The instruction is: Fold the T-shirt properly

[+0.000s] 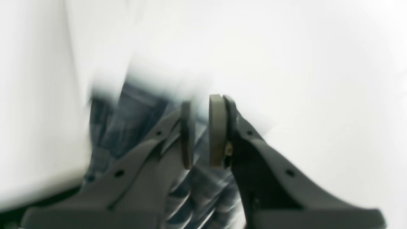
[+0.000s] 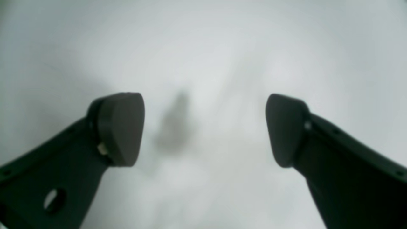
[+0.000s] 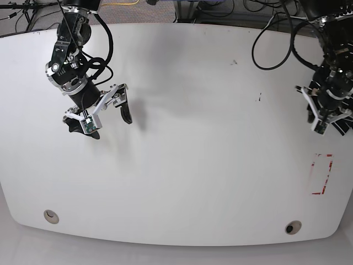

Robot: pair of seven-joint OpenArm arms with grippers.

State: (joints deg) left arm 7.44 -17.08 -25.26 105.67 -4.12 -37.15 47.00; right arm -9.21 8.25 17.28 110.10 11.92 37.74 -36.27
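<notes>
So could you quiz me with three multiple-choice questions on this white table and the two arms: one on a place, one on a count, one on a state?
1. In the base view, where on the table is the red rectangle outline?
A. near the right edge
B. dead centre
C. far left corner

2. How many round holes sit along the table's near edge?
A. one
B. two
C. four

3. The right pincer is:
A. shut on cloth
B. wide open and empty
C. gripping a cup

Answers:
1 A, it lies just below the arm on that side.
2 B, one sits near each front corner.
3 B, only bare table shows between its pads.
</notes>
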